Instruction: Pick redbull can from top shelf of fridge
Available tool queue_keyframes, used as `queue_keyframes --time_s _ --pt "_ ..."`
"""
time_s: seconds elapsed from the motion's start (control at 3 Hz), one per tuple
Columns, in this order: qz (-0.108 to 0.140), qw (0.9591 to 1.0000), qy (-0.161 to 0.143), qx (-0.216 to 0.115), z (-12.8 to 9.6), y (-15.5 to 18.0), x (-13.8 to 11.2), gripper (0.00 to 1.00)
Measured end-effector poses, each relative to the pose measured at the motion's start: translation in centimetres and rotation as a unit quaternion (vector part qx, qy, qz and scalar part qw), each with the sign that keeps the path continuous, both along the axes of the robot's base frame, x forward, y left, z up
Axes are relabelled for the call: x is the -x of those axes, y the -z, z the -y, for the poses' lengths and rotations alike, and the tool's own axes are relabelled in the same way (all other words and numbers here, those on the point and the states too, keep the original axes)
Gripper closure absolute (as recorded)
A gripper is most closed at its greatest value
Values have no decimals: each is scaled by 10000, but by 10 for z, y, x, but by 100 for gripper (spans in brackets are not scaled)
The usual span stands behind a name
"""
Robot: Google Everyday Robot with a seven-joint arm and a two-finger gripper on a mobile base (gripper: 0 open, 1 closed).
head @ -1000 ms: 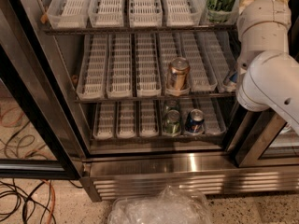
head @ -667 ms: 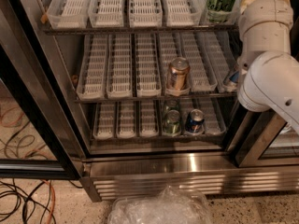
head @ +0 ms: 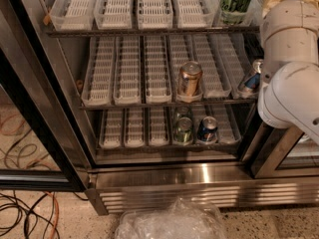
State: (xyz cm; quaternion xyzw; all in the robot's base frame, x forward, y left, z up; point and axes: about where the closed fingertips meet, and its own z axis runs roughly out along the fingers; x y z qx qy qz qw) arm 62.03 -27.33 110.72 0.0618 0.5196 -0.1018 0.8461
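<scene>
Camera view showed the white arm [head: 294,83] crowding the fridge's [head: 199,177] right edge beside the tilted redbull can [head: 250,78]. The gripper was closed.

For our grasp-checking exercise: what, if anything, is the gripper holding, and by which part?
Cannot be told. The gripper is only partly in view by the white arm at the right of the fridge; the redbull can shows beside that arm, no hold visible.

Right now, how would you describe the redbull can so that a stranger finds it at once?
In the fridge, go to the right end of the middle rack, by the white arm. The redbull can sits there, partly covered, blue and silver, unlike the gold can to its left.
</scene>
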Motion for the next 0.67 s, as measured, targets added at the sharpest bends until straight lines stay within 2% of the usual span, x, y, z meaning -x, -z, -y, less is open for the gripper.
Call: queue_keyframes --time_s 0.67 --pt "90 9998 -172 -2 -9 -2 18 100"
